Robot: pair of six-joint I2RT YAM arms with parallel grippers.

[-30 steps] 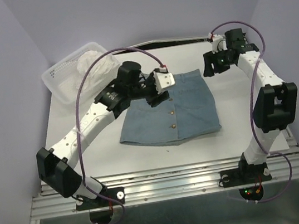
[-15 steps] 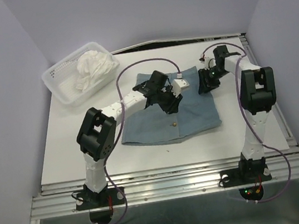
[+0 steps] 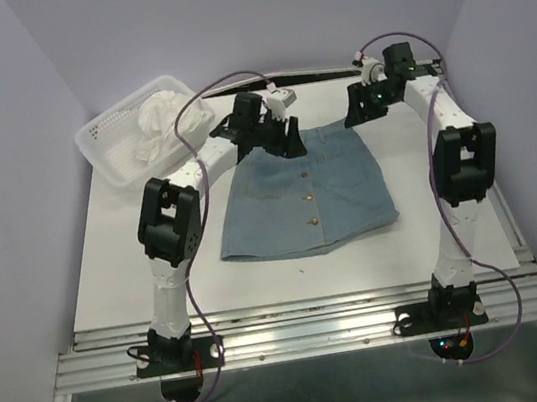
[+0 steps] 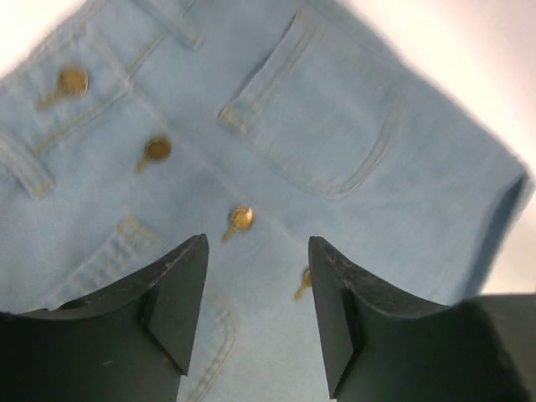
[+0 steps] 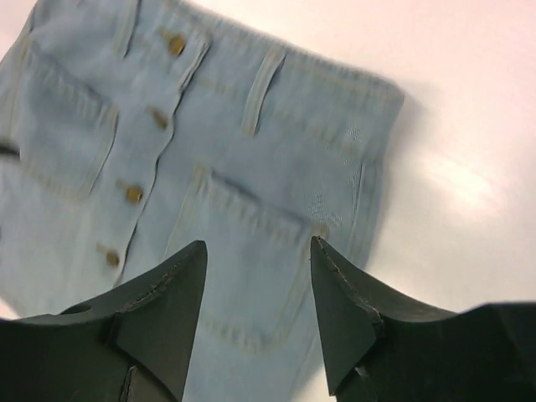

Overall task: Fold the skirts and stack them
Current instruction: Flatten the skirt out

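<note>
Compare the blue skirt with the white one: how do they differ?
The blue skirt lies spread flat on the table, buttons up; the white skirt sits bunched in the basket. The blue skirt is mid-table; the white skirt is at the far left corner. Neither is folded.

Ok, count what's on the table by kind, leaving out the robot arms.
Skirts: 2 (blue skirt spread flat; white skirt bunched in the basket)
Baskets: 1
Total: 3

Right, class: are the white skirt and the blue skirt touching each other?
Apart. The top external view shows the white skirt bunched inside the basket, while the blue skirt lies flat on the table, outside the basket's walls.
</note>
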